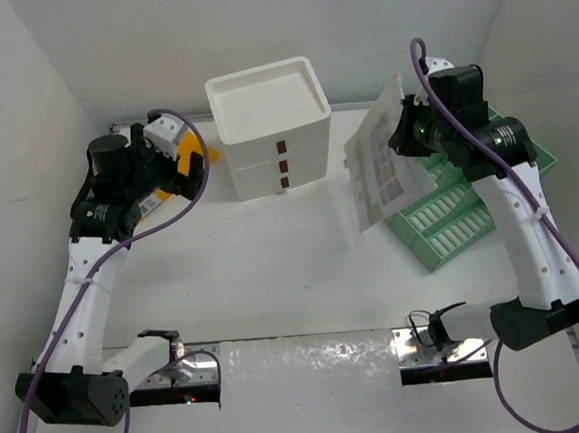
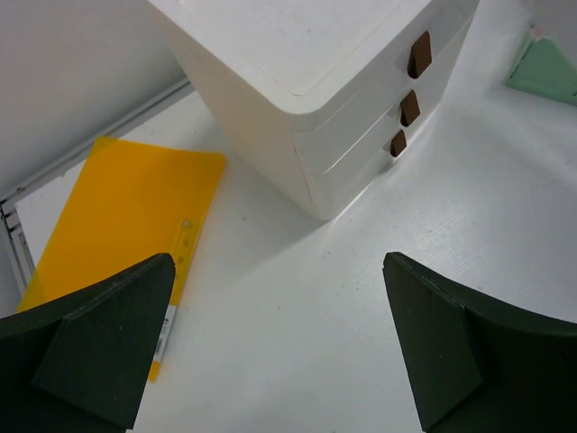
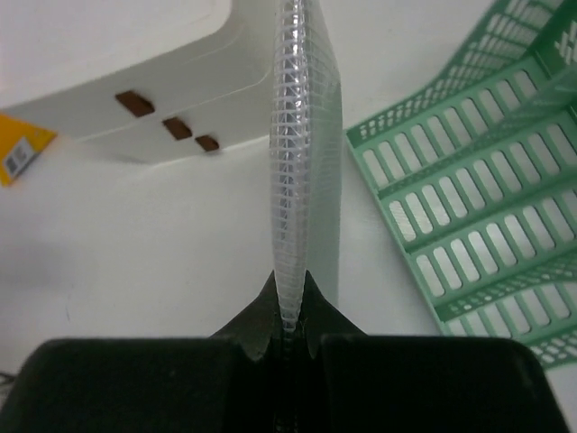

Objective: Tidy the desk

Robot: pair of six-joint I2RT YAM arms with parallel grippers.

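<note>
Right wrist view: R gripper (image 3: 288,307) jaws clamp mesh pouch (image 3: 302,135) above desk (image 3: 135,244), right of drawer unit (image 3: 117,54). L gripper (image 2: 278,307) jaws wide over desk, left of unit; pouch contents indistinct.

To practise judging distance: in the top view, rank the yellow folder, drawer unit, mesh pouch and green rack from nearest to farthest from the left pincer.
1. yellow folder, beside the left pincer, far left.
2. drawer unit, centre back.
3. mesh pouch, held up at right.
4. green rack, far right.
</note>
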